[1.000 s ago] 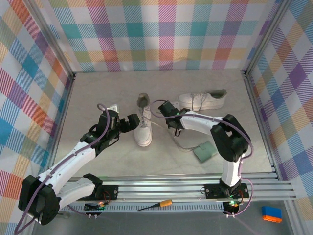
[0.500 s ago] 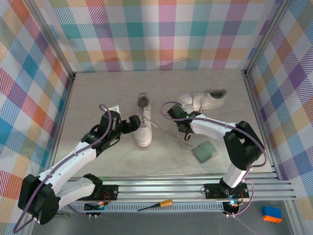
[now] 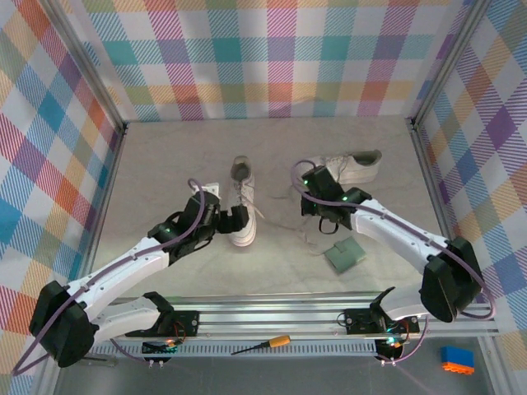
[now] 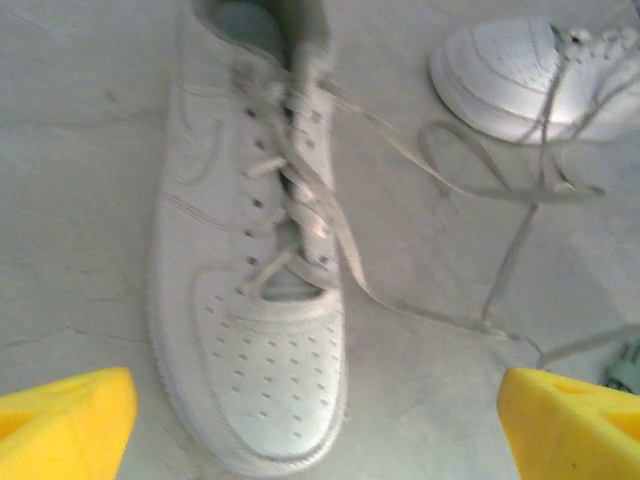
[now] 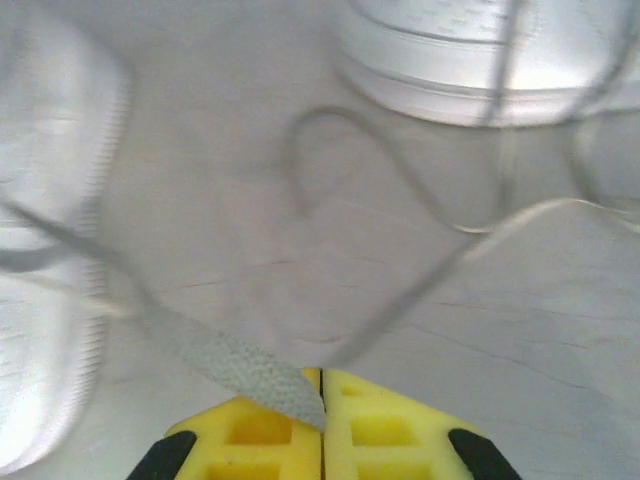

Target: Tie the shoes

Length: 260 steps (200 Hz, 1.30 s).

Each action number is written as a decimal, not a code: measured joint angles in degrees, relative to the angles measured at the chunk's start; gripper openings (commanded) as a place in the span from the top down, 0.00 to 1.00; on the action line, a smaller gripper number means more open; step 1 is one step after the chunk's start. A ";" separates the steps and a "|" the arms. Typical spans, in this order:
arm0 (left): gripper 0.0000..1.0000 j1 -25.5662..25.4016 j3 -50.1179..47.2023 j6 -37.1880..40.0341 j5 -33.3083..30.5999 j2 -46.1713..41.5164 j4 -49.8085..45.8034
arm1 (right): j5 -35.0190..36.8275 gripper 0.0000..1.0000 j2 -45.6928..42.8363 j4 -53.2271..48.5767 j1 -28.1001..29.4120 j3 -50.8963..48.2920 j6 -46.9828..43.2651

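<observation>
One of the white shoes (image 3: 241, 191) stands in the middle with its toe toward the arms, laces loose (image 4: 250, 300). The other shoe (image 3: 346, 169) lies to the right, farther back (image 4: 525, 75). My left gripper (image 3: 240, 219) hovers over the near shoe's toe, open, its yellow fingers (image 4: 62, 420) far apart and nothing between them (image 4: 315, 440). My right gripper (image 3: 314, 197) sits between the two shoes, shut on a flat white lace (image 5: 245, 368) that runs left toward the near shoe (image 5: 40, 250); the fingertips (image 5: 322, 400) press together.
A small green pad (image 3: 344, 255) lies on the table right of the near shoe. Loose lace loops (image 5: 400, 200) trail across the table between the shoes. Checked walls enclose the table. A screwdriver (image 3: 262, 344) lies on the front rail.
My right gripper has moved up and right, away from the near shoe, with the lace pinched. My left gripper has slid right, over the shoe's toe.
</observation>
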 measured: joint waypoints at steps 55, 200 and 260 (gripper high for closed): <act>0.06 -9.77 0.79 8.98 -0.02 5.31 1.42 | -23.32 0.93 3.80 -2.32 -8.92 13.33 -3.39; 0.29 -22.43 26.82 1.73 -6.49 35.85 -4.79 | -34.69 0.98 28.24 -12.04 -23.37 32.81 -4.07; 0.30 -25.18 32.59 -9.92 -7.19 44.76 -9.01 | -34.93 0.98 28.24 -11.93 -23.39 32.83 -2.56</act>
